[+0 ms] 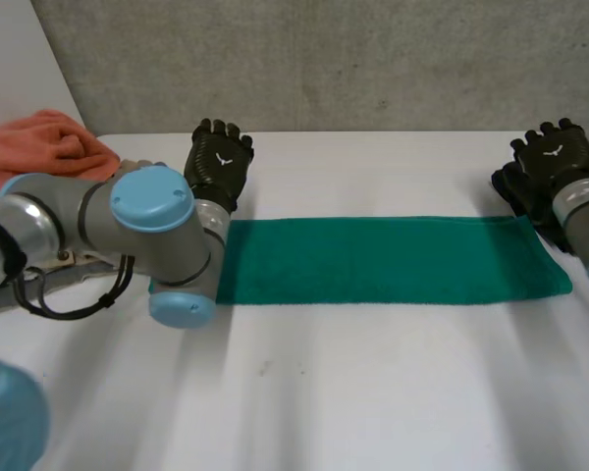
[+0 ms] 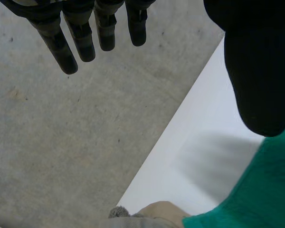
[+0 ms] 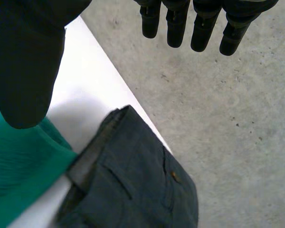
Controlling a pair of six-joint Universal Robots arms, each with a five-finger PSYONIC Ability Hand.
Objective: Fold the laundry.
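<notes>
A green towel (image 1: 393, 260) lies folded into a long flat strip across the middle of the white table (image 1: 373, 392). My left hand (image 1: 218, 162) hovers just beyond the strip's left end, fingers straight and spread, holding nothing. In the left wrist view its fingers (image 2: 85, 38) and thumb (image 2: 259, 80) stand apart above the towel's corner (image 2: 247, 199). My right hand (image 1: 555, 157) is raised at the strip's right end, also open and empty. The right wrist view has its fingers (image 3: 204, 23) and thumb (image 3: 26, 71) spread over the towel's edge (image 3: 19, 166).
An orange cloth (image 1: 39, 147) is heaped at the table's far left. A dark grey garment (image 3: 133, 180) lies at the right edge beside the towel, under my right hand. My left arm (image 1: 128, 231) lies across the table's left front. A grey wall stands behind the table.
</notes>
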